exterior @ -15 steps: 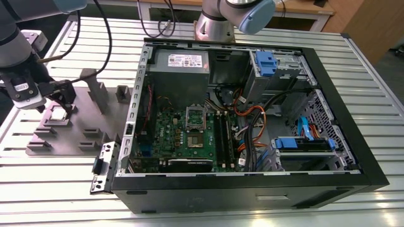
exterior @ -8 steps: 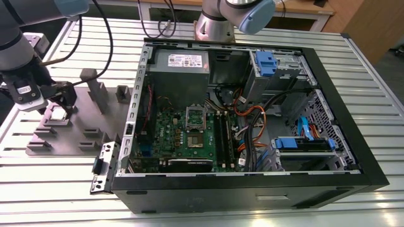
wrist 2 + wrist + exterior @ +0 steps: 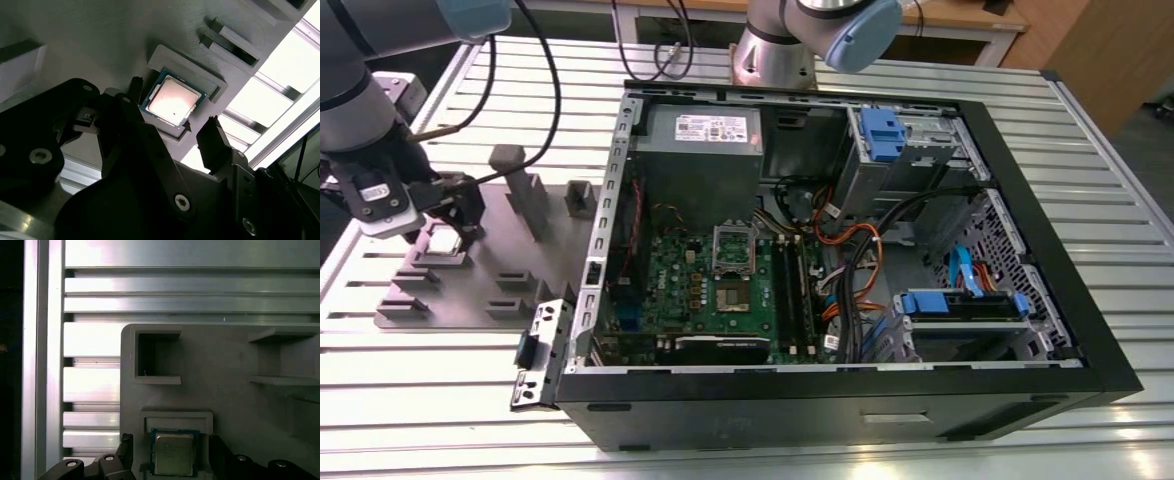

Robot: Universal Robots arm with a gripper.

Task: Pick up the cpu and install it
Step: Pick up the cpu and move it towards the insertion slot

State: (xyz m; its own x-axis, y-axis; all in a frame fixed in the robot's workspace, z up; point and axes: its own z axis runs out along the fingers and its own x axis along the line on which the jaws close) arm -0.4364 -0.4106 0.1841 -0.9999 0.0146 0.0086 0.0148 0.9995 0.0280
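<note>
Tool, jaws apart, astride the nested cpu

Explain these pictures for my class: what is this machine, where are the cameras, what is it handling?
The machine is a robot arm ending in two jaws. The exterior view looks at the whole slatted metal table from off the arm; both wrist views come from cameras riding near the jaws. On the table sit an open computer case, its green motherboard showing, and a grey holder tray. The cpu, a small square chip, lies in a pocket of that tray. The jaws stand open on either side of it, gripping nothing.
</note>
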